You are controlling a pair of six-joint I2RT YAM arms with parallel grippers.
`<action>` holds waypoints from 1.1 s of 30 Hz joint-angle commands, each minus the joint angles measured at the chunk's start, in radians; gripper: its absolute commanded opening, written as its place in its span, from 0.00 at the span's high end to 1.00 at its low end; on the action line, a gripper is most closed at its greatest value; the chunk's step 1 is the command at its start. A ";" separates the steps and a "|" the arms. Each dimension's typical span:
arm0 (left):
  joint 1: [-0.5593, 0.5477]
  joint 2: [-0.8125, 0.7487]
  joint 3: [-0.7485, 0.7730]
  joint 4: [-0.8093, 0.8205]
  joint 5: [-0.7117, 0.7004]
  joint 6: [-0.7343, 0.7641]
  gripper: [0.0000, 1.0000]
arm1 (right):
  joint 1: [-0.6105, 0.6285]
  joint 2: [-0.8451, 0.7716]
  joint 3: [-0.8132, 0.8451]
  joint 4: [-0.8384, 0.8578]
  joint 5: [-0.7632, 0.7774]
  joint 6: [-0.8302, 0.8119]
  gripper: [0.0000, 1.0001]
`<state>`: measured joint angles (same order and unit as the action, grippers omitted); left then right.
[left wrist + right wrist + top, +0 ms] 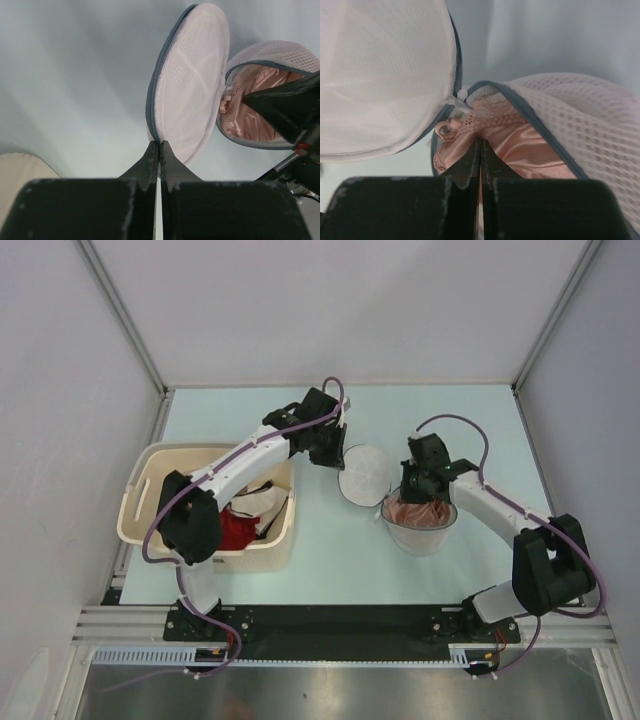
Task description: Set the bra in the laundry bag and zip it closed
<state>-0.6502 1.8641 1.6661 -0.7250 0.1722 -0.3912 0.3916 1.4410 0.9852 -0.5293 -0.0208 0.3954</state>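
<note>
While left tool (159,146) pinches laundry bag (192,75) rim, right tool (480,143), clenched, angles down against bra (532,150).

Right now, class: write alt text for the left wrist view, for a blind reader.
The shut left pincer pinches the rim of the laundry bag, its flap open. Beside it, the pink bra lies in the bag, the right pincer touching it.

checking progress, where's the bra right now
In the top view the bra lies right of centre, inside the open half of the laundry bag, just under the right gripper.
</note>
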 commanded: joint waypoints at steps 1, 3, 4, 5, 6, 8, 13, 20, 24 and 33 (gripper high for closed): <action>-0.009 -0.077 0.046 -0.005 0.044 0.026 1.00 | 0.024 0.028 -0.062 0.152 0.016 0.040 1.00; -0.012 -0.089 0.044 -0.004 0.038 0.026 1.00 | 0.024 0.041 -0.063 0.163 0.018 0.049 1.00; -0.012 -0.094 0.044 -0.007 0.036 0.028 1.00 | 0.026 0.048 -0.065 0.161 0.015 0.051 1.00; -0.012 -0.104 0.044 -0.007 0.036 0.028 1.00 | 0.027 0.052 -0.069 0.163 0.015 0.053 1.00; -0.012 -0.111 0.044 -0.007 0.036 0.028 1.00 | 0.026 0.050 -0.082 0.160 0.015 0.060 1.00; -0.012 -0.124 0.046 -0.007 0.041 0.017 1.00 | 0.026 0.055 -0.103 0.166 0.015 0.078 1.00; -0.022 -0.149 0.069 0.002 0.098 -0.005 1.00 | 0.027 0.042 -0.172 0.206 0.050 0.123 1.00; -0.052 -0.178 0.081 0.036 0.173 -0.046 1.00 | 0.021 0.074 -0.227 0.281 0.070 0.164 1.00; -0.063 -0.203 0.099 0.033 0.191 -0.070 1.00 | 0.016 0.087 -0.252 0.310 0.055 0.166 1.00; -0.089 -0.221 0.127 -0.019 0.102 -0.063 1.00 | 0.026 0.061 -0.175 0.218 -0.008 0.126 1.00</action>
<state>-0.7330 1.6836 1.7340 -0.7288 0.3172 -0.4461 0.4103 1.5146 0.7666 -0.2436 -0.0017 0.5442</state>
